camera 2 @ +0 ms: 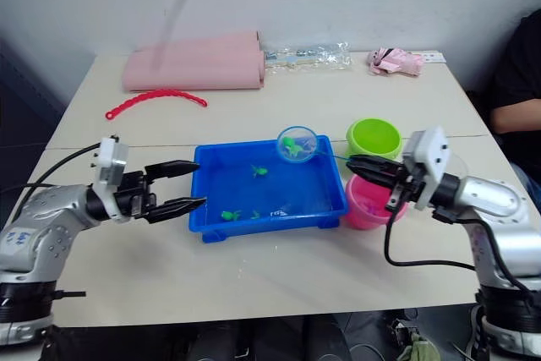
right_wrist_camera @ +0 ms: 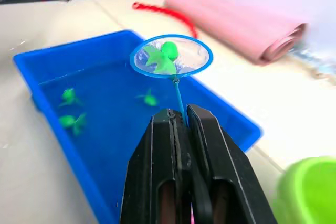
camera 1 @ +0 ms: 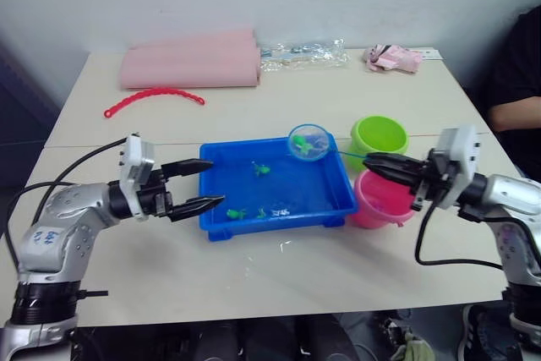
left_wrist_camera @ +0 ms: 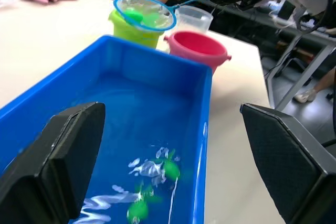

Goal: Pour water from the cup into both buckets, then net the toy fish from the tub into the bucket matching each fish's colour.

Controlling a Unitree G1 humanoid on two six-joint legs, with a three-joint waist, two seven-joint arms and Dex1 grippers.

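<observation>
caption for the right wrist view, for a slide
Right gripper holds the net with a green fish above the blue tub.

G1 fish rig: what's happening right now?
The right gripper is shut on the net handle, holding the hoop with a green fish in it above the far right corner of the blue tub, near the lime green bucket. Three green fish are in the tub's water. The left gripper is open at the tub's left end. The pink bucket sits beside the tub.
</observation>
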